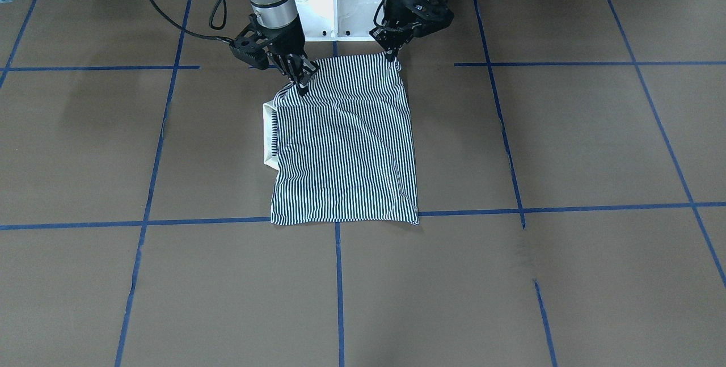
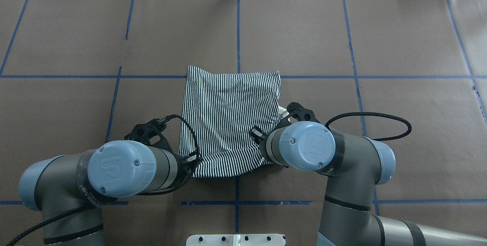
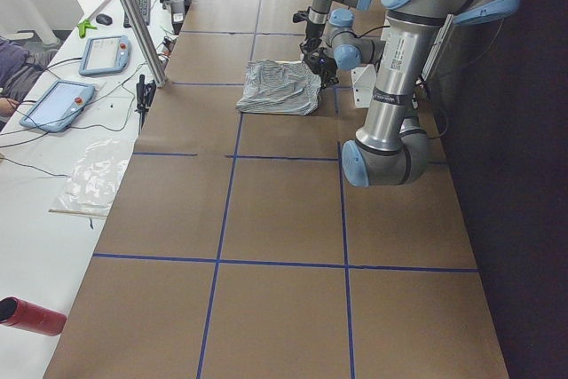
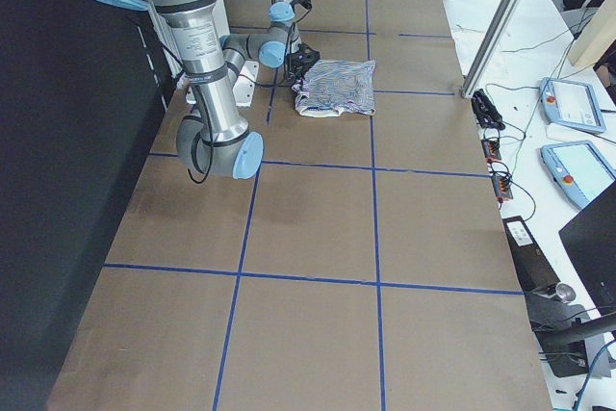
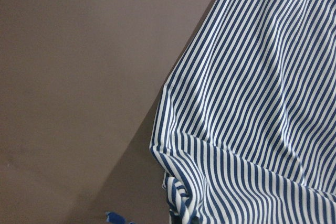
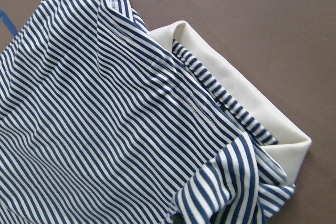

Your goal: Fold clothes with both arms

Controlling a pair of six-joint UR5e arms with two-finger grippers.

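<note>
L hand [image 1: 391, 56], R hand [image 1: 302, 88]: low, closed

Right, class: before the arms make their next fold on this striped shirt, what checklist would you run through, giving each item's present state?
1. Left gripper pinched on the polo shirt's near corner: ok.
2. Right gripper pinched on the near edge beside the collar: ok.
3. Collar tucked inside the fold: not ok, it sticks out on the robot's right side.
4. Far hem lying flat on the table: ok.
5. Every layer caught in each grip: cannot tell.
</note>
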